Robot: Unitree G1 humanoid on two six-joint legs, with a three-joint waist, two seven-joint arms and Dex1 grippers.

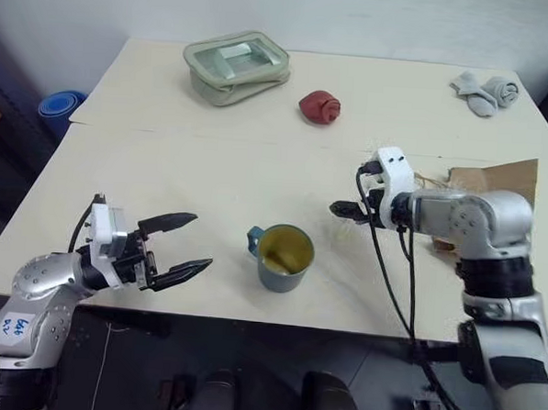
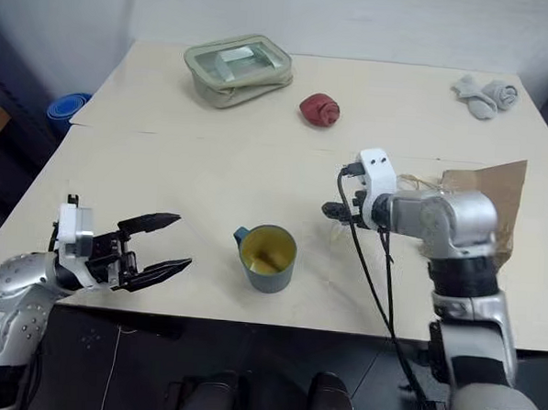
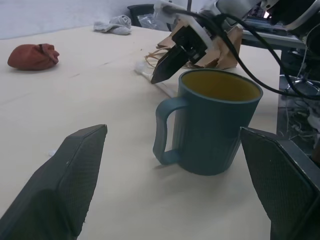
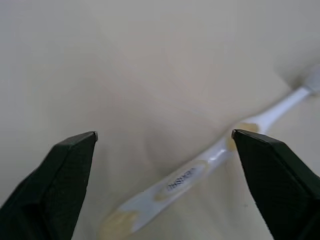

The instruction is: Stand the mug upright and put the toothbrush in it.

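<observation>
Standing upright near the front edge of the pale table (image 1: 212,165), the mug (image 1: 282,258) shows its yellowish inside, with its small blue handle pointing toward about ten o'clock in the head views. The left gripper (image 1: 182,244) hangs at about nine o'clock from the mug, just inside the table's front-left edge, its two black fingers spread wide with nothing between them; in its wrist view the mug (image 3: 212,120) sits between and beyond the fingertips (image 3: 75,175), apart from both. The right gripper (image 1: 343,209) is at about two o'clock from the mug, pointing down at the tabletop, also spread wide and empty. Its wrist view shows the toothbrush (image 4: 200,170) lying flat on the table under the open fingers, handle near one side and the head toward the far corner, touched by neither fingertip. Behind the right arm lies a brown paper bag (image 1: 496,180). Farther back, at about twelve o'clock from the mug, are a red rolled cloth (image 1: 320,106) and a clear zipped pouch (image 1: 235,67); a grey cloth (image 1: 487,91) lies at the far right corner.
</observation>
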